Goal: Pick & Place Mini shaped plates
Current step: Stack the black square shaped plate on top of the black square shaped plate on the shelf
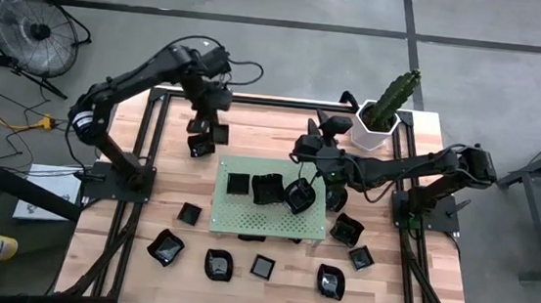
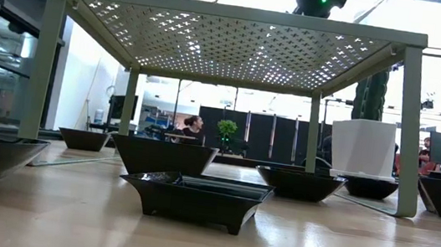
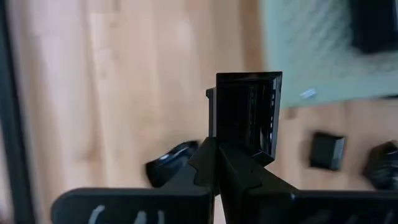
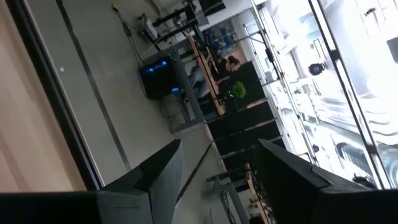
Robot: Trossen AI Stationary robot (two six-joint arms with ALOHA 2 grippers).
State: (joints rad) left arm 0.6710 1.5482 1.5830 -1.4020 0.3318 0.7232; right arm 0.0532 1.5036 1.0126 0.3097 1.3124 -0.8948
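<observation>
My left gripper (image 1: 200, 143) is shut on a small square black dish (image 3: 247, 112), above the wood just off the left far corner of the green perforated board (image 1: 266, 220). Three black dishes (image 1: 267, 187) sit on the board. Several more (image 1: 218, 263) lie on the table around its near and right sides, and some show under the board in the low view (image 2: 195, 195). My right gripper (image 4: 217, 180) is open and empty. It is raised by the board's far right side (image 1: 324, 122) and points out toward the room. My left gripper pinches one side of the square dish (image 3: 225, 144) between its two fingers (image 3: 208, 165). The fingers come from above, pointing down. The dish is held roughly level beyond the fingertips, its hollow turned upward, lifted clear of the table.
A white hexagonal pot (image 1: 375, 129) with a cactus stands at the far right, close to my right arm. The green board stands on four legs (image 2: 45, 68) with dishes beneath it. A person (image 2: 193, 127) sits in the room behind.
</observation>
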